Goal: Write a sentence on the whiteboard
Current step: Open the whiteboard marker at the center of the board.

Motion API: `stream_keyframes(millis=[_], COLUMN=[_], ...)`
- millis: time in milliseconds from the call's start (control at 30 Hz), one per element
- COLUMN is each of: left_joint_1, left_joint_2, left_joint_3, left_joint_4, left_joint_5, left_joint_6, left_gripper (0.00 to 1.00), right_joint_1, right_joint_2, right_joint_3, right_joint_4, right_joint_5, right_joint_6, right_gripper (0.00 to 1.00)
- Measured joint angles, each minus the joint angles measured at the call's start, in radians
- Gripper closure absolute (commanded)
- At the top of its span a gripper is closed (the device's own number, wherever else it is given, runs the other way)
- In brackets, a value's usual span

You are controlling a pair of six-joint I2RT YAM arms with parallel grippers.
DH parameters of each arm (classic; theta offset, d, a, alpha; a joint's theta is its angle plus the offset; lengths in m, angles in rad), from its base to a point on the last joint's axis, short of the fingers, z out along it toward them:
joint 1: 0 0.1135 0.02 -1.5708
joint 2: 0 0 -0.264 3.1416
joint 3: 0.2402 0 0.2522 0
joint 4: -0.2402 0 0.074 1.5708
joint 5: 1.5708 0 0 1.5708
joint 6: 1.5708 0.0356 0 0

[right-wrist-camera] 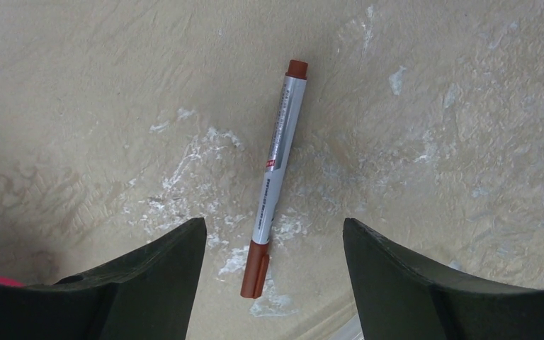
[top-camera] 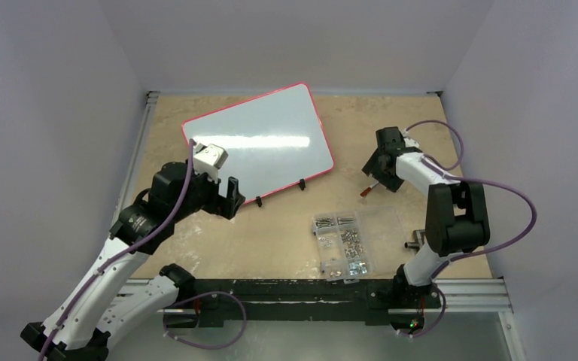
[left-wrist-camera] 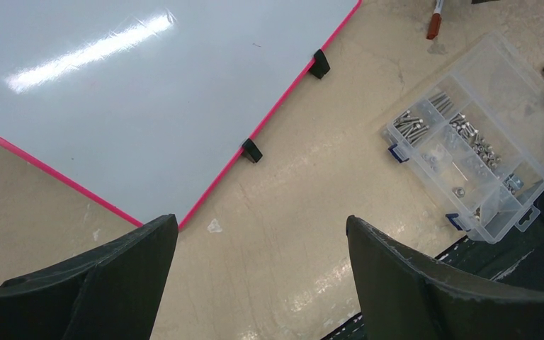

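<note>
Writing has yet to begin: our whiteboard (top-camera: 260,139) lies blank on the surface (top-camera: 286,233), the marker (right-wrist-camera: 278,163) rests ungrasped beneath our right end effector (right-wrist-camera: 270,227), jaws apart, and our left end effector (left-wrist-camera: 261,221) gapes by the board's near corner.

Nothing legible from here: the marker (right-wrist-camera: 276,170) carries fine print along its grey barrel, but the lettering is too small to make out.

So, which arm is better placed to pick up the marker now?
Right. The right pincer, open, hangs straight above the marker lying on the table. The left pincer, also open, is by the whiteboard's near corner, away from the marker.
</note>
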Motion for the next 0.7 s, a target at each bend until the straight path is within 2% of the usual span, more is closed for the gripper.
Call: stream_keyframes(millis=[400, 600, 700], left_joint_1=[0.000, 0.000, 0.000], left_joint_2=[-0.007, -0.013, -0.013], left_joint_3=[0.000, -0.005, -0.005], left_joint_4=[0.000, 0.000, 0.000], left_joint_5=[-0.003, -0.004, -0.004], left_joint_6=[0.006, 0.006, 0.006], left_gripper=[0.12, 0.12, 0.12], right_joint_1=[0.000, 0.000, 0.000], right_joint_2=[0.037, 0.079, 0.102], right_joint_3=[0.012, 0.026, 0.051], right_joint_4=[-0.002, -0.005, -0.005], right_joint_5=[0.028, 0.037, 0.050], right_joint_6=[-0.001, -0.006, -0.017], right_gripper=[0.31, 0.44, 0.48])
